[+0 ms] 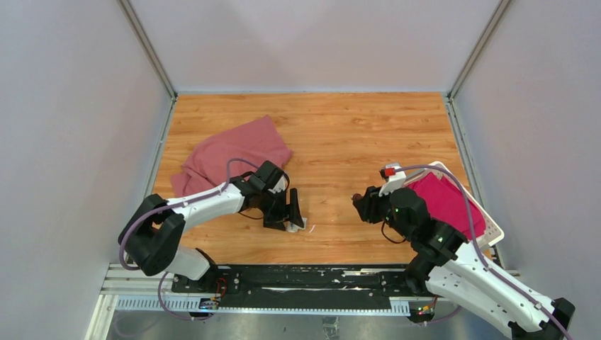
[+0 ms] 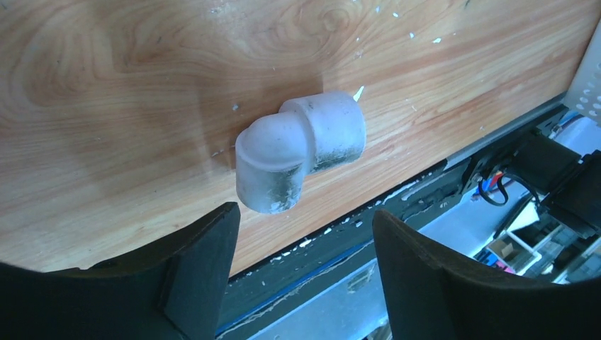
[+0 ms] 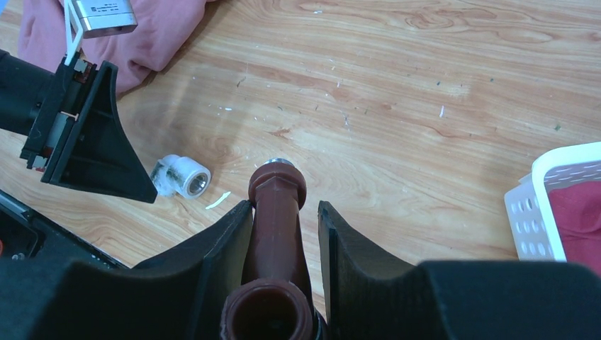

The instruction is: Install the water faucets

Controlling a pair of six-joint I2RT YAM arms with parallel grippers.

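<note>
The white plastic elbow fitting [image 2: 301,149] lies on the wooden table close to its near edge; it also shows in the right wrist view [image 3: 183,176] and in the top view [image 1: 302,227]. My left gripper [image 2: 305,234] is open just above it, one finger to each side, not touching it. My right gripper [image 3: 283,212] is shut on the dark reddish-brown tap [image 3: 276,227], held off the table with its silvery end pointing forward toward the fitting. In the top view the right gripper [image 1: 361,202] is at mid-right and the left gripper [image 1: 292,212] at mid-left.
A pink-red cloth [image 1: 234,152] lies crumpled at the left behind the left arm. A white slatted basket [image 1: 491,228] holding a red cloth [image 1: 446,202] stands at the right edge beside the right arm. Grey walls close in three sides of the table.
</note>
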